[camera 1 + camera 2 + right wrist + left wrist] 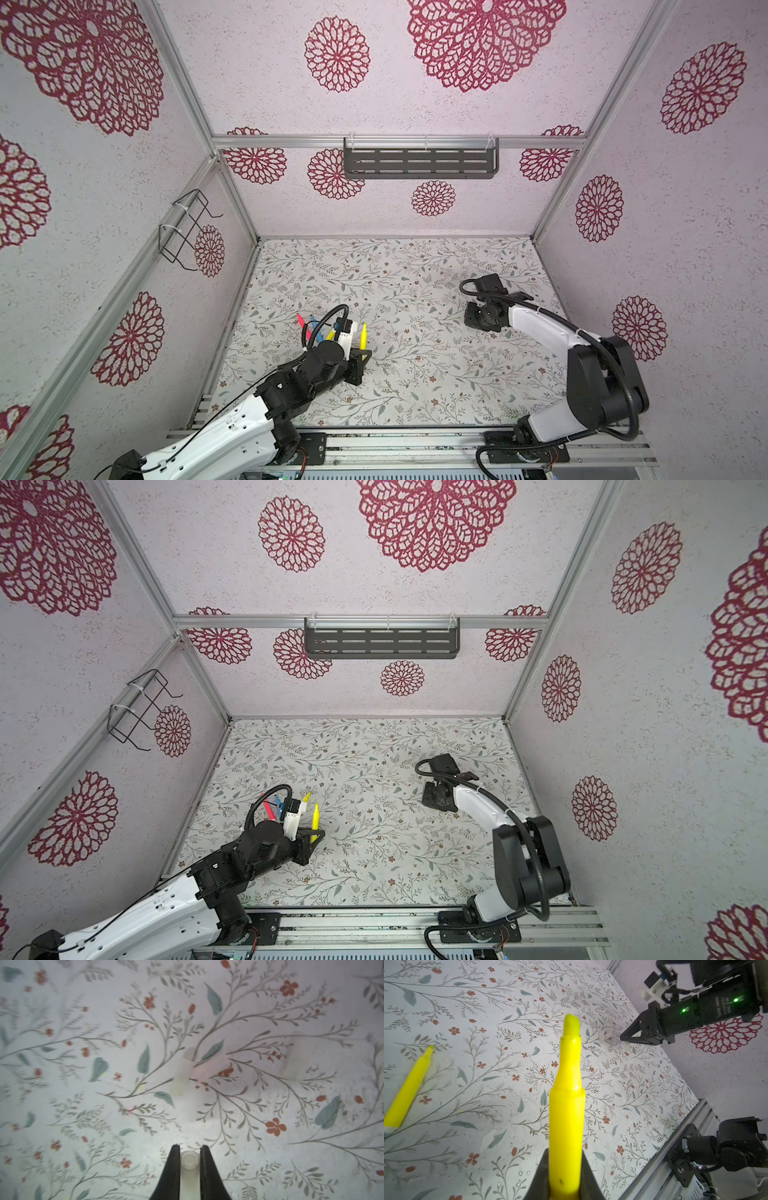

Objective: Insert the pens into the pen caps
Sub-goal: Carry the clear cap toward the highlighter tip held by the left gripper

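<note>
The left tool (564,1153) clamps a yellow pen (568,1105), tip pointing out beyond it. The right tool (189,1147) pinches a clear cap (189,1164); other caps (181,1073) lie on the table (83,1105) ahead of it.

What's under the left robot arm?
Peeking out from under the left arm are a pink pen, a blue pen and the tip of a yellow pen, lying on the table. Their other ends are covered by it.
</note>
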Controlling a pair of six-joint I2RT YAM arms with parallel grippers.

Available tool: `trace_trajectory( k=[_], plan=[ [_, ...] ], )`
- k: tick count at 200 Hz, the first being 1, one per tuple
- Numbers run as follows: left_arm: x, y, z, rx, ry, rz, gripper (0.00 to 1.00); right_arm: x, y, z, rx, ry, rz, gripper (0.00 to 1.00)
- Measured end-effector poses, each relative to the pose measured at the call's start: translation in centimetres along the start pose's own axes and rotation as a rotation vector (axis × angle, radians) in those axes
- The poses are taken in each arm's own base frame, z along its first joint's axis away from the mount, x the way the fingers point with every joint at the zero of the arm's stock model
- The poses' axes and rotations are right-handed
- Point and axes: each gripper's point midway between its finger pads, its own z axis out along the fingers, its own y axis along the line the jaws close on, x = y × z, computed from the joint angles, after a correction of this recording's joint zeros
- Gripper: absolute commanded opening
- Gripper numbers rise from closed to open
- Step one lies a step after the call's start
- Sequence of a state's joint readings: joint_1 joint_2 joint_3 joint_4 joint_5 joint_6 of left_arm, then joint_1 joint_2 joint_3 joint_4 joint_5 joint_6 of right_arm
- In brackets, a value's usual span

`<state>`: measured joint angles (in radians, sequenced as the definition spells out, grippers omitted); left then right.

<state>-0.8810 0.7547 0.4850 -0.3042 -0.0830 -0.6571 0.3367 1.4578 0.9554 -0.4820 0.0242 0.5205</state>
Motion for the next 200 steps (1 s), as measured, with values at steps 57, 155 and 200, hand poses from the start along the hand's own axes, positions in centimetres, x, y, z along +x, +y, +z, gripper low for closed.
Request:
trace_trajectory(
  k=[57,155,200],
  plan=[
    [0.8,-2.1,1.6,0.102,0.063,-0.006,0.0,-1.6,5.7,-6.8,-0.321,-0.176,-0.026,0.09],
    [1.3,-10.5,3.3,0.418,0.113,0.009,0.0,-0.8,14.0,-19.4,-0.883,-0.412,-0.104,0.09],
    [0.4,-14.1,2.5,0.529,0.081,0.037,0.0,0.2,16.5,-22.0,-0.996,-0.442,-0.151,0.09]
  ],
)
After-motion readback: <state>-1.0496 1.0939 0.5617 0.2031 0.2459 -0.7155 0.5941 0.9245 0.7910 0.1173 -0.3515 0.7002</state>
